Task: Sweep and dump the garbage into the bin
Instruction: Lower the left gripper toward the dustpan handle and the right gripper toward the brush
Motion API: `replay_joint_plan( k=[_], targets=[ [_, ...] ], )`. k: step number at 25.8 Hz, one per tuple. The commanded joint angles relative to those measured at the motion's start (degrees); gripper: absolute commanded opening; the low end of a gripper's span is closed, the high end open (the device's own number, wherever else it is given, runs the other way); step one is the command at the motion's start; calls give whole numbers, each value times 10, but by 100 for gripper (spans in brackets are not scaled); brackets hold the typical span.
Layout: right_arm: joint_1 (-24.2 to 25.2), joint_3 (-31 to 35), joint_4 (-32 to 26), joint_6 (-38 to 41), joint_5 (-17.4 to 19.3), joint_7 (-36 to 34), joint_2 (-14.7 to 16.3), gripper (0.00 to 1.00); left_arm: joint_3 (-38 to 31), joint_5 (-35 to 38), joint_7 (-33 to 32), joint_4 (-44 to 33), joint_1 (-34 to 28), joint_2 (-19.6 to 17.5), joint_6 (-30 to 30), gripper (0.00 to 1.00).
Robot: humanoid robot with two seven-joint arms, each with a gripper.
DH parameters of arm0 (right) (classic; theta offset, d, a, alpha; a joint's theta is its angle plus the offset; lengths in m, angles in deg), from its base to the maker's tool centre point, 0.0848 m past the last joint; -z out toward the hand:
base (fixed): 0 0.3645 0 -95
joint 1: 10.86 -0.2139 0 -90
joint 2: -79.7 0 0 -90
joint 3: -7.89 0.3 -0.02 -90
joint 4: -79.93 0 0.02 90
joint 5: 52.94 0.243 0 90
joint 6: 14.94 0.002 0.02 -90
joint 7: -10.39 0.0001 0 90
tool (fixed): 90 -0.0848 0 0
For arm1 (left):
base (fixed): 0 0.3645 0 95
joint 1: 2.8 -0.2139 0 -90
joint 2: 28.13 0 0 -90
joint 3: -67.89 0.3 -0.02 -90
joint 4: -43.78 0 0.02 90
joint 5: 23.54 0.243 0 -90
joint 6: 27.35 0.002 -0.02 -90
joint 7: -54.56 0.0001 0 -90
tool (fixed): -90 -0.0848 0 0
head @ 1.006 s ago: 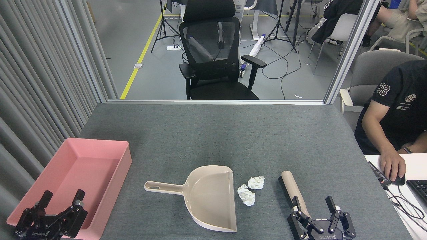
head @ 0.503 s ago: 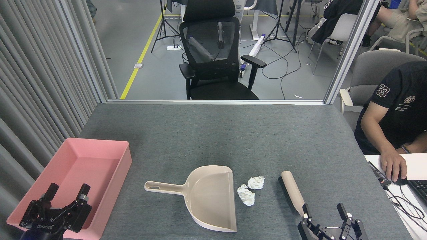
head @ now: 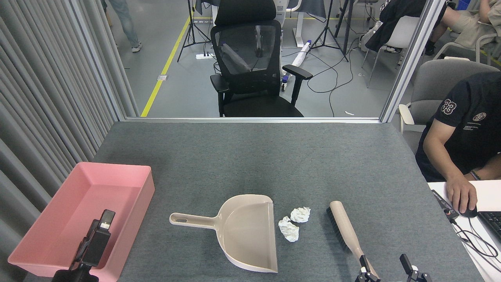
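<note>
Since a second ago my right gripper (head: 387, 263) has dropped toward the bottom edge, so only its two dark fingertips show, and my left gripper (head: 96, 241) has turned edge-on over the bin's near right corner. A person's legs have also come into view at the top left, on the floor behind the table.

The grey felt table (head: 250, 156) holds everything. The bin (head: 58, 219), a shallow pink tray, sits at the table's left edge with nothing in it. The beige dustpan (head: 244, 231) lies in the middle, its handle pointing left toward the bin and its open mouth facing right. The hand brush (head: 344, 227) lies to the right, dark bristles along its left side, its handle running down toward my right fingertips. The garbage (head: 293, 223), two crumpled white tissue wads, lies between the dustpan's mouth and the brush, just beside the pan's lip, the wads touching each other.

My right jaws stand apart, one tip on either side of the brush handle's end, gripping nothing. My left jaws are seen side-on; I cannot tell their gap.

A seated person (head: 462, 145) works a mouse at the right.
</note>
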Motion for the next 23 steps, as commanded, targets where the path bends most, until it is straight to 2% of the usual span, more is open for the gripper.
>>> replay_joint_plan(
  k=[1,5,16,23],
  targets=[
    [1,-2,19,2,0,-2,2,98,22,-42,8,2,0,15,32,99],
    [1,-2,34,4,0,-6,1,98,32,-40,95,2,4,13,34,99],
    [3,-6,40,30,0,-7,-4,98,33,-37,91,3,-4,11,25,99],
    [4,-6,53,37,-2,-17,-5,98,80,-37,95,2,-6,12,25,99]
  ],
)
